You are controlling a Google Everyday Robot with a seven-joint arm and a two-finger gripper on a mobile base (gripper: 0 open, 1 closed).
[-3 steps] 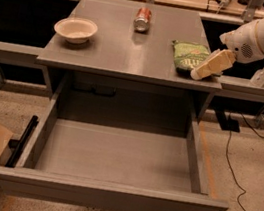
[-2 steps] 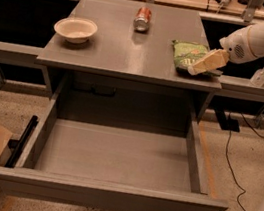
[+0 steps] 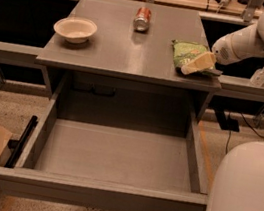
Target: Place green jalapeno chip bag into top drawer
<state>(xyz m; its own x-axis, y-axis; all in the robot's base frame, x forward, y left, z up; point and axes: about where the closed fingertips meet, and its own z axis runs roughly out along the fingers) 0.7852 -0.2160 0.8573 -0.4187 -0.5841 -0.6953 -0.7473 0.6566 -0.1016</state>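
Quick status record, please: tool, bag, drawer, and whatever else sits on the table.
tool: at the table's right edge, over the bag's near right corner
bag: on the table, right side, not yet in the drawer
drawer: pulled open below the table
bowl: on the table, left side
can: on the table, back centre

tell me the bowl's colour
Cream-white, in the camera view. The bowl sits across the table from the gripper at the green chip bag.

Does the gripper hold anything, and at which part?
Cannot tell: the gripper lies over the near right corner of the crinkly green chip bag, which rests on the grey tabletop.
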